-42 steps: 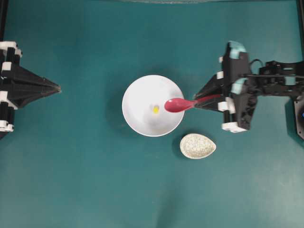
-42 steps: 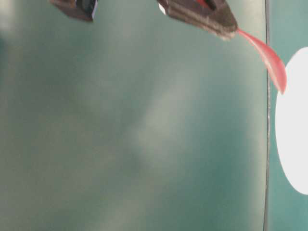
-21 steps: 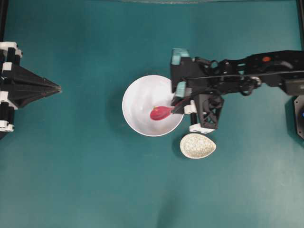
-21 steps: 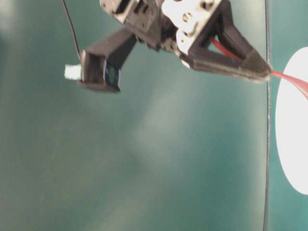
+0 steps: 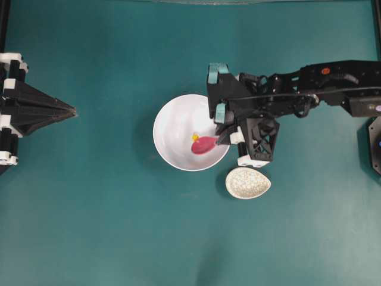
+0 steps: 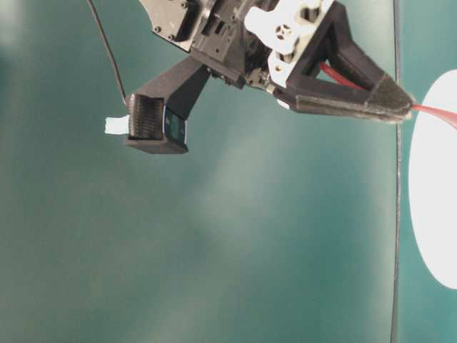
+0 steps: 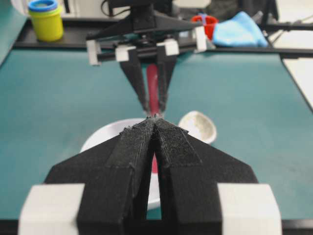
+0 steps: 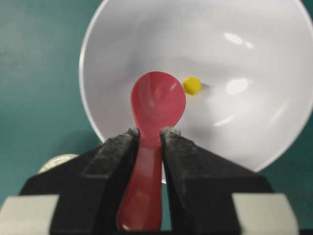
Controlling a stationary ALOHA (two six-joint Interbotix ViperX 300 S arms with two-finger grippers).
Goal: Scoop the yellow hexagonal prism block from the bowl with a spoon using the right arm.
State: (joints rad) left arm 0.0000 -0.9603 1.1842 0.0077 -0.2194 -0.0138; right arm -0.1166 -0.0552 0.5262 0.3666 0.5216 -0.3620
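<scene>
Overhead: right gripper (image 5: pixel 225 136) pinches the glossy pink-red spoon (image 5: pixel 205 144), scoop inside the large white bowl (image 5: pixel 172 119), beside the tiny yellow hexagonal block (image 5: pixel 194 137). Left-wrist view: left gripper (image 7: pixel 153 122) pressed together, holding nothing. Right-wrist view: block just right of scoop.

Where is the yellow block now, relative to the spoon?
In the right wrist view, the yellow block lies inside the white bowl, just right of the spoon, outside its scoop.
</scene>
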